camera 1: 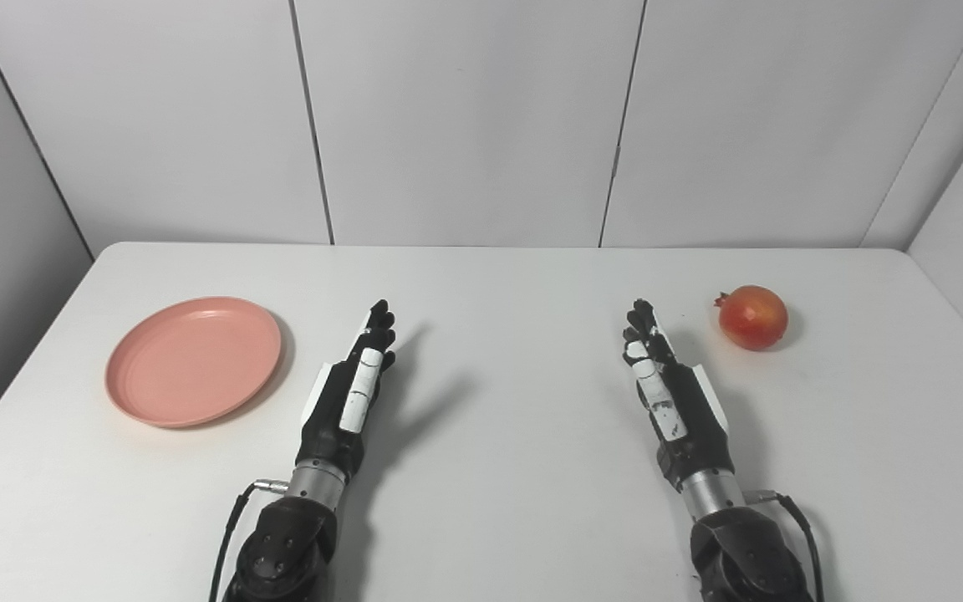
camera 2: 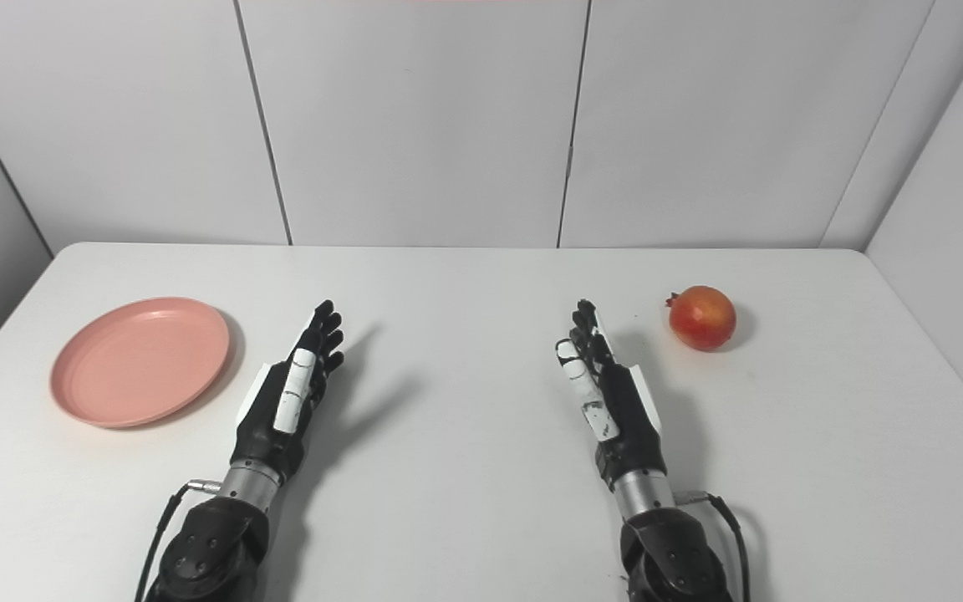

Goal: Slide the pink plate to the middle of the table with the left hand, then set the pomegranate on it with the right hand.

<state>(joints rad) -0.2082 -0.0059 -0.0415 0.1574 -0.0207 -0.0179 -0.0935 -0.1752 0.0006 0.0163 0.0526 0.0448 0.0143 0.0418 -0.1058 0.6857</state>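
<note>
The pink plate point(camera 1: 193, 361) was plain salmon-pink; the pomegranate point(camera 1: 753, 317) was red with an orange-yellow blush. Each robot hand, left point(camera 1: 354, 386) and right point(camera 1: 667, 391), was black with white panels. The worktop point(camera 1: 498, 276) was white.

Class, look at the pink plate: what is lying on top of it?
Nothing: the pink plate shows only its bare inside. The pomegranate sits far right on the table. Whatever lies under the plate is covered.

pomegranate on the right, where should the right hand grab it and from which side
Probably around its round middle, coming down from above and slightly from the left, where the right hand already is. The pomegranate lies on the table with its small crown pointing up-left, so the fingers should straddle the smooth body, not the crown. Nothing stands next to it.
</note>
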